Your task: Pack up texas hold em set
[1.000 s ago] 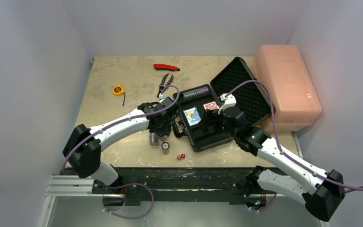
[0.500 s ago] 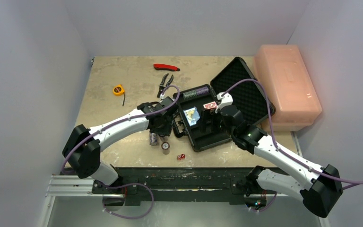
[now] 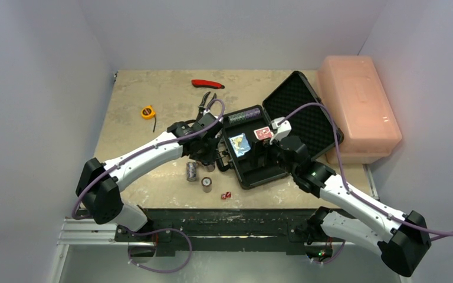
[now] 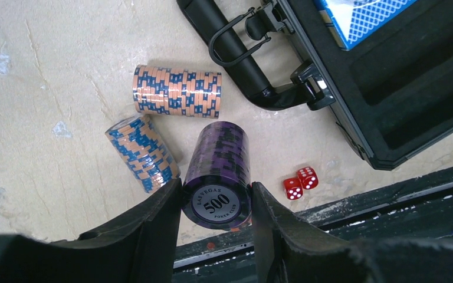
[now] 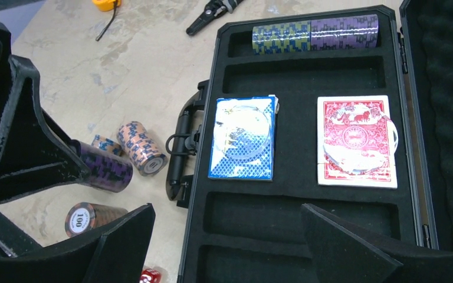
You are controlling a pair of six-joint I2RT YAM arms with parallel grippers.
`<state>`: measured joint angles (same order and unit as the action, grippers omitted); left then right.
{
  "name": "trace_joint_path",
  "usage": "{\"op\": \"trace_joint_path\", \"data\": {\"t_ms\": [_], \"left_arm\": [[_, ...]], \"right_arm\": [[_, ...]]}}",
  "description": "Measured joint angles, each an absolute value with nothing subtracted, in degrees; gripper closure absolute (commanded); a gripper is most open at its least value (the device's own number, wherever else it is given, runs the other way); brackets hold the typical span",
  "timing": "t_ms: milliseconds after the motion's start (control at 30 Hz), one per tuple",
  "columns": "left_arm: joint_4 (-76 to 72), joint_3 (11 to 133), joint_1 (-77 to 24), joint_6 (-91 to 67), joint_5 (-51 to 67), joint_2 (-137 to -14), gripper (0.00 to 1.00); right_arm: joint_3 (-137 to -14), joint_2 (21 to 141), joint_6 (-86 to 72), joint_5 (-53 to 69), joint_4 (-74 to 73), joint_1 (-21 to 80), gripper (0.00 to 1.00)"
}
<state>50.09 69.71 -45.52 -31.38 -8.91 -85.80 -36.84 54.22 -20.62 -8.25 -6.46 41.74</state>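
The open black briefcase (image 3: pixel 304 112) lies right of the table's middle. In the right wrist view its foam base (image 5: pixel 212 82) holds a blue deck (image 5: pixel 242 138), a red deck (image 5: pixel 357 141) and a row of chip stacks (image 5: pixel 315 32) in the far slot. My left gripper (image 4: pixel 217 203) is shut on a purple "500" chip stack (image 4: pixel 218 171), held roughly upright over the table left of the case handle (image 4: pixel 236 65). Two orange-and-blue stacks (image 4: pixel 177 91) lie below it. Two red dice (image 4: pixel 299 181) lie nearby. My right gripper (image 5: pixel 224 236) is open and empty above the case's empty near slots.
A brown "100" chip stack (image 5: pixel 88 219) lies near the front edge. The large pink box (image 3: pixel 360 106) stands right of the case lid. Pliers (image 3: pixel 205 105), a red-handled tool (image 3: pixel 207 84) and a yellow tape measure (image 3: pixel 147 111) lie at the back.
My left gripper has moved a little back and right, toward the case, with the purple stack in it. My right gripper has shifted slightly over the case.
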Motion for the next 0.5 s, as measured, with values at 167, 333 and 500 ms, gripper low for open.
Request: {"op": "trace_joint_path", "data": {"t_ms": [167, 333, 500], "left_arm": [[51.6, 71.6, -45.5, -29.7, -7.7, -85.5, 1.00], [53.8, 73.2, -45.5, -27.6, -6.7, -85.5, 1.00], [57.2, 76.6, -45.5, -24.7, -4.5, -85.5, 1.00]], "right_arm": [[-35.0, 51.8, -20.0, -6.7, -3.7, 41.7, 0.01], [-31.6, 48.4, -19.5, -3.0, 1.1, 41.7, 0.01], [-27.4, 44.2, -18.3, 2.8, 6.0, 41.7, 0.01]]}}
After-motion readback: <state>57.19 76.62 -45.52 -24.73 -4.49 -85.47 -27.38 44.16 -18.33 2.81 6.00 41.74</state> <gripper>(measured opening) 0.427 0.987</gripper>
